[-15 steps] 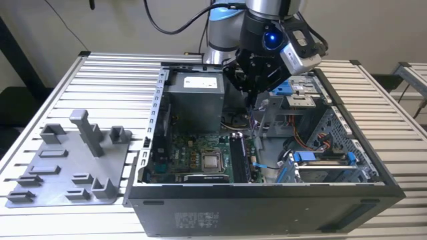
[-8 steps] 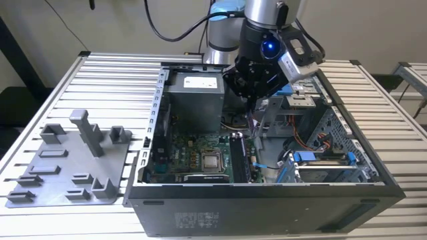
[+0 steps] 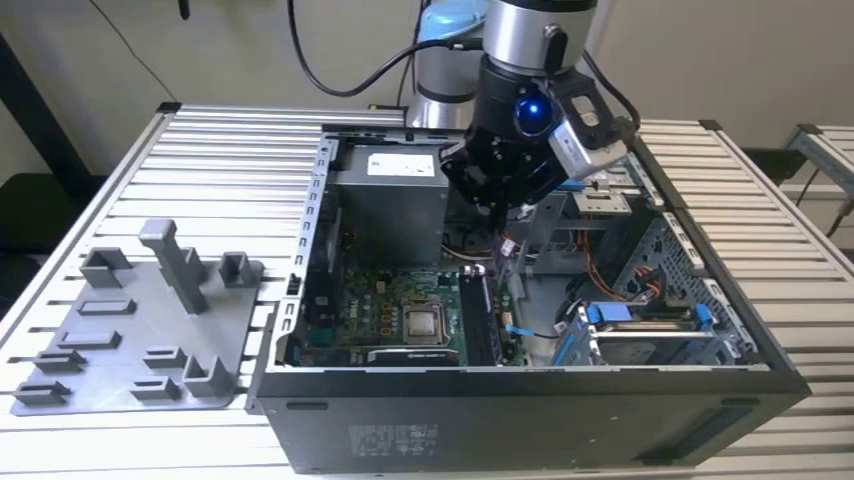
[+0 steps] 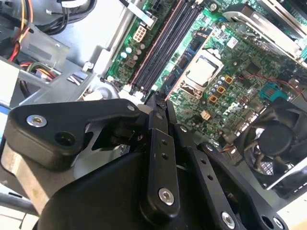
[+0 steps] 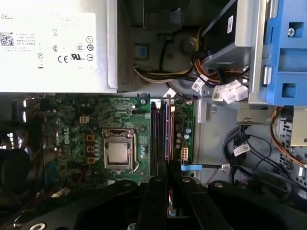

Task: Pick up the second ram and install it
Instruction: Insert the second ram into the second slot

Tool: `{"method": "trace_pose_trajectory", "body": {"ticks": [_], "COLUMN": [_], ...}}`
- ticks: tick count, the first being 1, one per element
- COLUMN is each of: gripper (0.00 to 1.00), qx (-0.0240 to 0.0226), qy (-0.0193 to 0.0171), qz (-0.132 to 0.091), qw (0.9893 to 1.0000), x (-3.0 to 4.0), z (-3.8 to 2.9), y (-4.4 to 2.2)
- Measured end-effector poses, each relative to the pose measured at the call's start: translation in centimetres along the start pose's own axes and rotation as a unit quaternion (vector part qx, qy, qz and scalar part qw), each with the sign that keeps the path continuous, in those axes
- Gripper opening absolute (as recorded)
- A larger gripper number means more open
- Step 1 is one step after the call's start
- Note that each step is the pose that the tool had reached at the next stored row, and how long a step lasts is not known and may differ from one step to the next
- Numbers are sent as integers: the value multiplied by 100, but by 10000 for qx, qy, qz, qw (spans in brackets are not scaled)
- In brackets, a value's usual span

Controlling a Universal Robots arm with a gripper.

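My gripper [image 3: 501, 212] reaches down into the open computer case [image 3: 534, 385], over the far end of the memory slots [image 3: 478, 315]. In the first wrist view its black fingers [image 5: 156, 201] are shut [image 5: 169, 176] on the second ram [image 5: 168, 129]. The ram appears edge-on as a thin strip running along the black slots [image 5: 157, 139]. Whether it touches a slot I cannot tell. In the second wrist view the closed fingertips [image 4: 157, 101] sit at the near end of the slots [image 4: 158, 52].
The processor [image 5: 118, 153] lies beside the slots and a fan [image 4: 276, 136] stands farther along the board. The power supply [image 3: 387, 185] and cable bundles [image 5: 211, 81] crowd the far end. A blue drive cage [image 3: 641, 320] sits in the case. A grey fixture plate [image 3: 134, 340] with posts lies outside.
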State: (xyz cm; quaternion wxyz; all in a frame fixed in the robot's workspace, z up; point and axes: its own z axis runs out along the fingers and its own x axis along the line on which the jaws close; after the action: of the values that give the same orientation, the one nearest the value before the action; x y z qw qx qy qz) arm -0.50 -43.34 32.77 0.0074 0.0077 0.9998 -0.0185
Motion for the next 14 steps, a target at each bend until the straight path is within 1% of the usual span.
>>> {"method": "trace_pose_trajectory", "body": {"ticks": [9, 14], "gripper": [14, 14], "qx": [0, 0], "qy": [0, 1], "qz": [-1, 0], "qw": [10000, 10000], "x": [14, 15], "z": [164, 201], "y": [-8, -18]}}
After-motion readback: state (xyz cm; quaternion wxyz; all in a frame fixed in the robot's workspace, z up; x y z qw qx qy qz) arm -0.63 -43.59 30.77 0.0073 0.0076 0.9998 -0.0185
